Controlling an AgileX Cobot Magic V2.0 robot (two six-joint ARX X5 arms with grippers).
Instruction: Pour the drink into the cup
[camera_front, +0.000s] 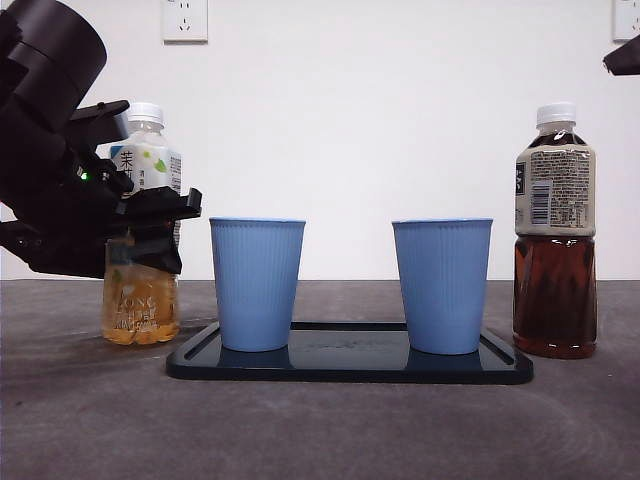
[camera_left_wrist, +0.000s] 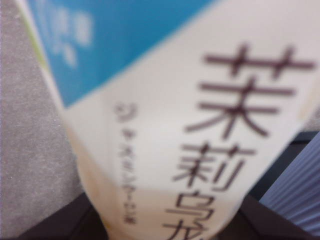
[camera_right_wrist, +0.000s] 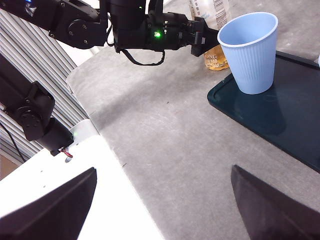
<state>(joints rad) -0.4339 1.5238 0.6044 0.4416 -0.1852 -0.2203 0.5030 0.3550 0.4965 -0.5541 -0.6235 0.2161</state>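
Pale tea bottle (camera_front: 141, 250): upright on the grey table (camera_front: 320, 430), just beside the dark tray (camera_front: 350, 368), white cap on.
Left gripper (camera_front: 150, 225): at the pale tea bottle's middle, a jaw on each side; whether the pads press the label I cannot tell for sure.
Left wrist view: filled by the blurred label, jaws only as dark tips at its base.
Right wrist view: shows the left arm reaching the bottle from the side, beside the near blue cup (camera_right_wrist: 251, 50).
Blue cups: two, both upright on the tray; second cup (camera_front: 442, 285) well apart from the first.
Dark tea bottle (camera_front: 555, 235): upright past the tray's other end, capped.
Right gripper (camera_right_wrist: 162, 210): jaws spread wide, holding nothing, over bare table.
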